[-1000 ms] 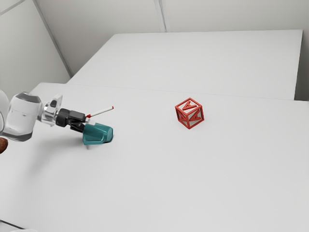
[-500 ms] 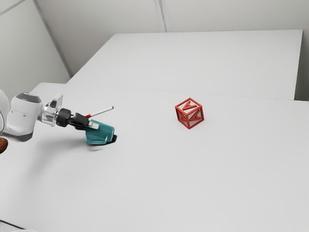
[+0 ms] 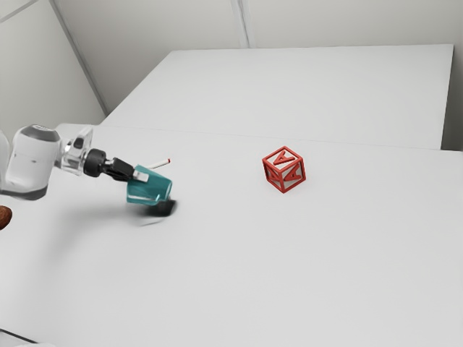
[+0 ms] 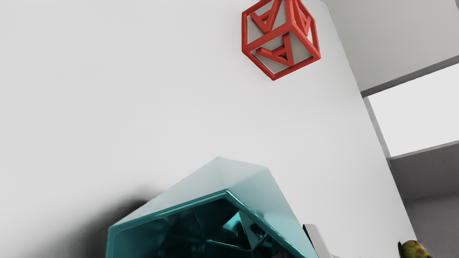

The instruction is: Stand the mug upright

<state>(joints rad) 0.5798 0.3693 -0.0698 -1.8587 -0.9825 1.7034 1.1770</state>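
- Mug (image 3: 150,188) is clamped in the fingers (image 3: 139,176), which pinch its wall near the rim; a pale fingertip lies along the outside in the wrist view, and its mate is hard to make out but probably sits within the mouth.
- From the fingers, the mug reaches outward, away from the arm (image 3: 35,159): mouth back toward the fingers, base toward the exterior view's right.
- Its long axis runs nearly in line with the fingers and leans over, with the base end somewhat lower than the mouth, so it is not upright.
- Below it a dark shadow lies apart from the mug on the desk (image 3: 253,267), which suggests it is held just above the surface.
- The coming move turns on that axis: I'd judge the base has to swing down and under while the mouth goes up, then the mug can be set down flat. Let go at this lean, it would likely roll onto its side.
- Just beyond the mug, partly hidden by it, lies a pen (image 3: 160,163); the turn should pass clear of it.
- Farther out, well apart, sits the red block (image 3: 284,170).
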